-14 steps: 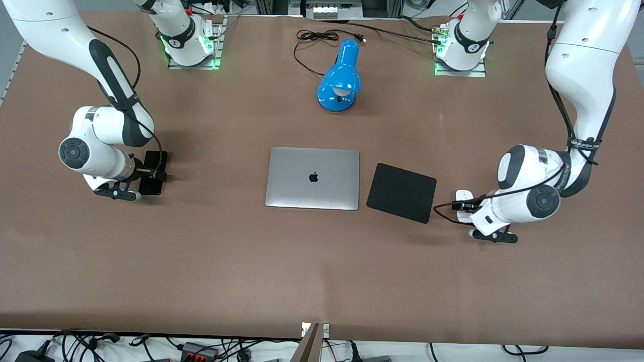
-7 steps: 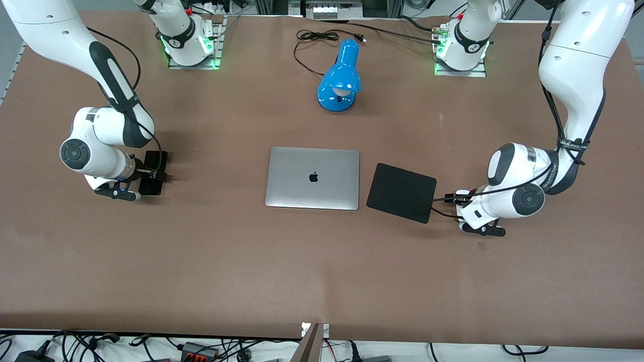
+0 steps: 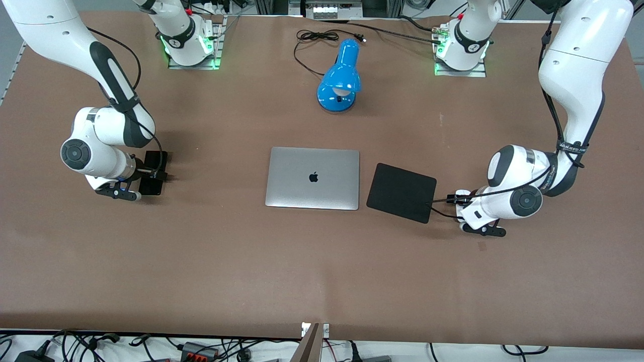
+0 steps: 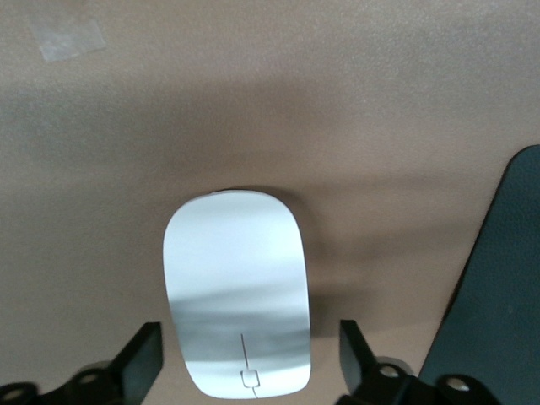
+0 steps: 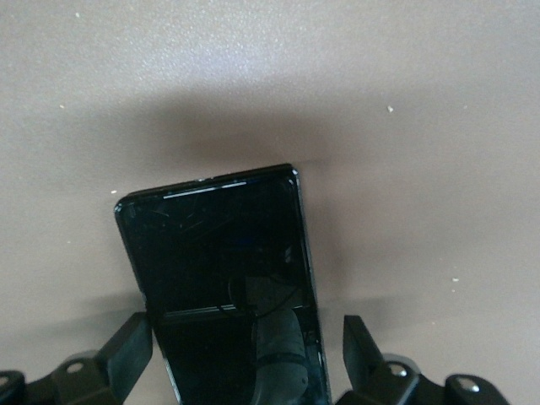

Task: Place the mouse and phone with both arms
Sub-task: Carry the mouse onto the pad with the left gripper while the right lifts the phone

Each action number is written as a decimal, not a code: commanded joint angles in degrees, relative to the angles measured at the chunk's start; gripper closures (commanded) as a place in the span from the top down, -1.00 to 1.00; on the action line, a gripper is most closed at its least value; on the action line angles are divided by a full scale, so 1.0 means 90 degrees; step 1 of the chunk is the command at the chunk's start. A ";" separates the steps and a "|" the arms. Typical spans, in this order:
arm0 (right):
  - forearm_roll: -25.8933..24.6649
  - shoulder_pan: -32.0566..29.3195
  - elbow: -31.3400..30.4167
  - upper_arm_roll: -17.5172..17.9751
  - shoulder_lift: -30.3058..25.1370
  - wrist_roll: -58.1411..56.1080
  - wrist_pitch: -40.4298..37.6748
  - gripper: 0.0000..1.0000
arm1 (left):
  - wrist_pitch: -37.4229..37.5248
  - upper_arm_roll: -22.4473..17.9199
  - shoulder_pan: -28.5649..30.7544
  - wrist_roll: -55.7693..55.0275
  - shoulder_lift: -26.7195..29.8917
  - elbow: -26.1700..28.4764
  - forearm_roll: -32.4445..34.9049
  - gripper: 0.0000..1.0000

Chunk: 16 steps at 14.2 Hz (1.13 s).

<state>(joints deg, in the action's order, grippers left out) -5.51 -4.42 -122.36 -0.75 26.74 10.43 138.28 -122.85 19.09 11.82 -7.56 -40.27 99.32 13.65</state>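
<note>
The white mouse [image 4: 238, 295] lies on the brown table beside the black mouse pad [image 3: 401, 192], at the left arm's end. In the front view only a sliver of the mouse [image 3: 460, 193] shows under the left hand. My left gripper [image 4: 249, 367] is low over it and open, one finger on each side, with gaps. The black phone [image 5: 224, 278] lies flat at the right arm's end; it also shows in the front view [image 3: 150, 188]. My right gripper [image 5: 245, 354] is open and straddles the phone, one finger close to its edge.
A closed silver laptop [image 3: 313, 177] lies mid-table beside the mouse pad, which also shows in the left wrist view [image 4: 498, 295]. A blue desk lamp [image 3: 341, 75] with its black cord lies farther from the front camera than the laptop. A bit of tape [image 4: 72, 38] is stuck to the table.
My left hand has shifted toward the mouse pad and settled over the mouse, covering most of it. The right arm has hardly moved.
</note>
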 commanded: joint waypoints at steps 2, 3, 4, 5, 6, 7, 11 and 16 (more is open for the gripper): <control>-0.0023 -0.0124 -0.0067 0.0093 0.0027 -0.0123 0.0094 1.00 | -0.0051 0.0017 0.0014 -0.0137 -0.0017 -0.0069 0.0192 0.26; -0.0023 -0.0124 -0.0067 0.0093 0.0027 -0.0181 0.0094 1.00 | -0.0051 0.0017 0.0024 -0.0137 -0.0017 -0.0079 0.0192 0.04; -0.0023 -0.0124 -0.0057 0.0093 0.0056 -0.0221 0.0094 1.00 | -0.0051 0.0027 0.0024 -0.0137 -0.0008 -0.0079 0.0192 -0.17; -0.0023 -0.0124 -0.0057 0.0103 0.0066 -0.0318 0.0094 1.00 | -0.0032 0.0027 0.0014 -0.0137 0.0002 -0.0098 0.0192 -0.32; -0.0013 -0.0124 -0.0047 0.0103 0.0066 -0.0367 0.0104 1.00 | 0.0026 0.0037 0.0005 -0.0147 0.0041 -0.0128 0.0192 -0.36; 0.0026 -0.0124 -0.0047 0.0103 0.0076 -0.0377 0.0114 1.00 | 0.0239 0.0105 -0.0024 -0.0156 0.0109 -0.0302 0.0173 -0.38; 0.0114 -0.0124 -0.0047 0.0103 0.0086 -0.0377 0.0104 1.00 | 0.2105 0.0855 -0.0531 -0.1247 0.0149 -0.1240 -0.0062 -0.38; 0.0114 -0.0095 -0.0057 0.0113 0.0086 -0.0387 0.0065 0.60 | 0.1435 0.1189 -0.0981 -0.1406 -0.0085 -0.1037 -0.0706 -0.37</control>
<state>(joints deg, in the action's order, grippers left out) -5.23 -4.47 -122.40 -0.65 27.26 8.37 138.48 -106.89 29.49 3.41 -19.90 -39.81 88.99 9.44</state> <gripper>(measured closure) 0.057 0.383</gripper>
